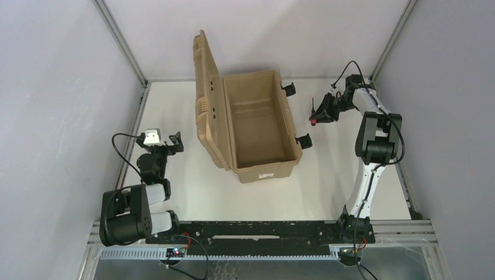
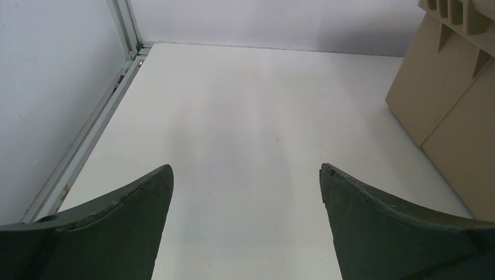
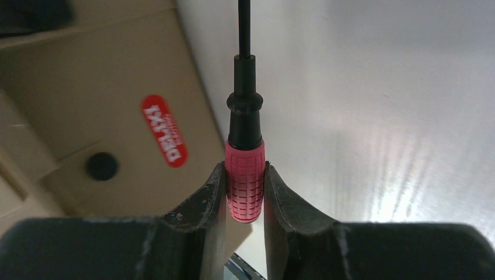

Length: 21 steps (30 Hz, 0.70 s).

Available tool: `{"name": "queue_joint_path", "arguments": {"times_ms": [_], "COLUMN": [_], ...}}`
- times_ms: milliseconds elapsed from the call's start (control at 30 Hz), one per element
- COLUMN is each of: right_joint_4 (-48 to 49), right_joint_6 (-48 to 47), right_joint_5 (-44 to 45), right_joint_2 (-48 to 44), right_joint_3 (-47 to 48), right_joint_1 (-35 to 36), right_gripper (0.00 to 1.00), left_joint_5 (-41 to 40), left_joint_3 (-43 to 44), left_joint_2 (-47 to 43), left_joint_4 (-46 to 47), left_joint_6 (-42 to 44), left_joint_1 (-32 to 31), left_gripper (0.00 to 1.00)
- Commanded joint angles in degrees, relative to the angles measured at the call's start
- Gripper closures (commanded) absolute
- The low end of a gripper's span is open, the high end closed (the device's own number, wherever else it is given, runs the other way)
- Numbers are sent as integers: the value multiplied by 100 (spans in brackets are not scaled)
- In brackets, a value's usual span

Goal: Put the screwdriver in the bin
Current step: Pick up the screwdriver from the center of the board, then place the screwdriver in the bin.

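Closest to me in the top view, the left gripper (image 1: 159, 143) sits low over the white table (image 1: 327, 181) at about 9 o'clock from the bin (image 1: 265, 168). Its own camera shows the left gripper (image 2: 245, 172) with its jaws spread wide, nothing between them, and only bare tabletop beyond. The tan bin stands mid-table with its ribbed lid (image 1: 204, 96) thrown back upright on the 9 o'clock side and a small white label (image 1: 266, 175) on the near end wall. At roughly 3 o'clock from the bin, just beside its right wall and between the two black latches (image 1: 303, 141), the right gripper (image 1: 318, 114) is clamped on the screwdriver (image 1: 314, 118), which is outside the bin. On the right wrist view the fingers (image 3: 204, 201) pinch the red handle from both sides, the black shaft runs straight out toward 12 o'clock, and a red oval sticker (image 3: 165, 131) shows on the tan wall at 10 o'clock.
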Motion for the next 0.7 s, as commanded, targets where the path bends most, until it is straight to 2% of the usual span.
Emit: {"name": "queue_joint_path", "arguments": {"times_ms": [0, 233, 667], "right_joint_4": [97, 15, 93], "right_joint_6": [523, 1206, 2599], "right_joint_5": [-1041, -1610, -1653], "right_joint_2": [-500, -519, -886], "right_joint_3": [567, 1311, 2223], "right_joint_1": [-53, -61, 104], "right_gripper": [91, 90, 89], "left_joint_5": [68, 60, 65], "left_joint_3": [-114, -110, -109], "left_joint_2": [-39, -42, -44], "left_joint_4": [152, 151, 156], "left_joint_6": [-27, -27, -28], "left_joint_1": [3, 8, 13], "left_gripper": [0, 0, 0]}}
